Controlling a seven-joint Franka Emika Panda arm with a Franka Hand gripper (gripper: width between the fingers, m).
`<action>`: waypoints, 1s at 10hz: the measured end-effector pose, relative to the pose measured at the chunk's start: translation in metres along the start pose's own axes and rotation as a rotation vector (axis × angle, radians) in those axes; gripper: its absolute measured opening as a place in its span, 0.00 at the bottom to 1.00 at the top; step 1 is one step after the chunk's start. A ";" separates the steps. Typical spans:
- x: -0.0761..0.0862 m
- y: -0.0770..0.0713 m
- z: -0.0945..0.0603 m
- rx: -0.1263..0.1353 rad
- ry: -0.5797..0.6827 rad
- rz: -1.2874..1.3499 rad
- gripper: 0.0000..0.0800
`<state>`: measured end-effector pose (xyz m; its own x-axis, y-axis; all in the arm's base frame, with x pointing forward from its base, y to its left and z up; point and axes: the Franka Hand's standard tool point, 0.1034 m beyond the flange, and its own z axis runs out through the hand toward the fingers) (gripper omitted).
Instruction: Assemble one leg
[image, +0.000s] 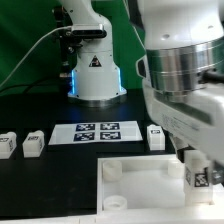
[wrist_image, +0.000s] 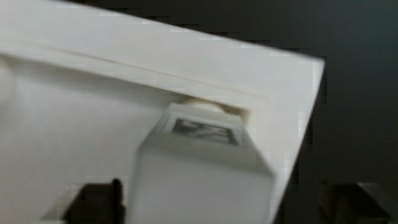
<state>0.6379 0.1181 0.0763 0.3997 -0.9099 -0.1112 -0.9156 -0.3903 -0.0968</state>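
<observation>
The end effector (wrist_image: 214, 200) opens around the leg (wrist_image: 205, 160) (tag face toward the wrist camera), its far end meeting the square plate's (wrist_image: 107, 90) corner socket (wrist_image: 210, 103).

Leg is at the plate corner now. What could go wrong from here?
1. The small white plastic block leg with a tag meets the big white square plate at a corner socket; if it is off-centre it could jam rather than seat.
2. The gripper is opening, so the leg is no longer held firmly; the leg may slip.
3. Pushing could shift the plate.
</observation>
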 end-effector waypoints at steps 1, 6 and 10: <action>-0.003 -0.002 -0.002 0.005 -0.001 -0.145 0.79; -0.002 0.000 0.000 -0.006 0.022 -0.827 0.81; -0.006 -0.002 0.006 -0.047 0.035 -1.092 0.81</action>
<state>0.6375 0.1250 0.0713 0.9965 -0.0735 0.0398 -0.0698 -0.9937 -0.0877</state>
